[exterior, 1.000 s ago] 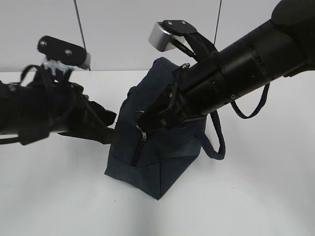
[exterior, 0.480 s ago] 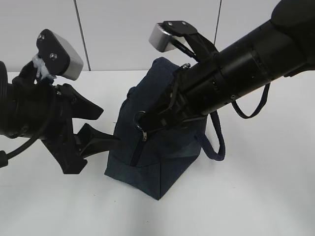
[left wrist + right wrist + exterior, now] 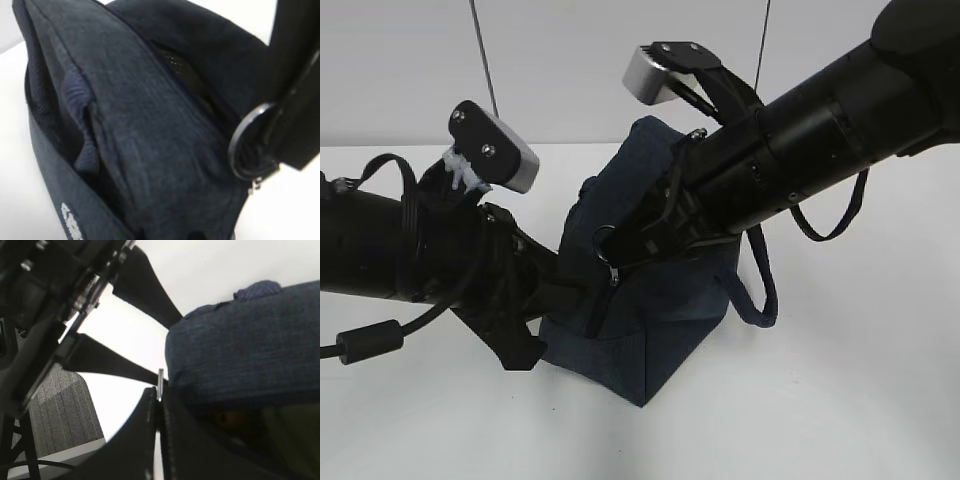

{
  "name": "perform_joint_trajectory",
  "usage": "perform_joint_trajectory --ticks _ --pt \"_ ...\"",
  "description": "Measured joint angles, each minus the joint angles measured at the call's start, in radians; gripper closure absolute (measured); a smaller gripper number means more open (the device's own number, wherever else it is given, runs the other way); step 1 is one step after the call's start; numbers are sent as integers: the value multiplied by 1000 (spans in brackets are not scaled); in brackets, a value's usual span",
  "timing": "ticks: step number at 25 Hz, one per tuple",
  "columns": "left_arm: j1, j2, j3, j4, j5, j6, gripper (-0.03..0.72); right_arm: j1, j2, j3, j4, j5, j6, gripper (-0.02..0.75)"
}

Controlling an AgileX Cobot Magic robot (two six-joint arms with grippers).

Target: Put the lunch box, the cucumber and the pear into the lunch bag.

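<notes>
A: From the exterior view, what stands out?
B: The lunch bag (image 3: 650, 290) sits on the white table (image 3: 840, 400), both arms leaning on it. The right gripper (image 3: 620, 250) has its jaws pressed together, pinching the ring pull (image 3: 605, 240). The left gripper (image 3: 555, 290) is against the bag's lower left side.

A: Are its jaws spread?
B: In the right wrist view two dark fingers (image 3: 145, 285) stand apart beside the fabric; whether they grip it, I cannot tell.

A: And the left wrist view?
B: It shows the ring close up, and the bag's dark mouth.
</notes>
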Motion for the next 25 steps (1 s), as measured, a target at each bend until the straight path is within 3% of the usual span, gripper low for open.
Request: perform_joint_trajectory --ticks 2,5,16,25 --pt "0 3 0 -3 -3 1 622 0 0 -2 5 -2 0 732" --pt "0 3 0 -6 -3 1 687 0 0 -13 5 -11 0 732" --pt "10 -26 44 -17 -11 1 697 0 2 -97 -12 -16 36 732" --pt "50 -93 98 -43 -9 1 697 2 2 -99 -6 -178 42 732"
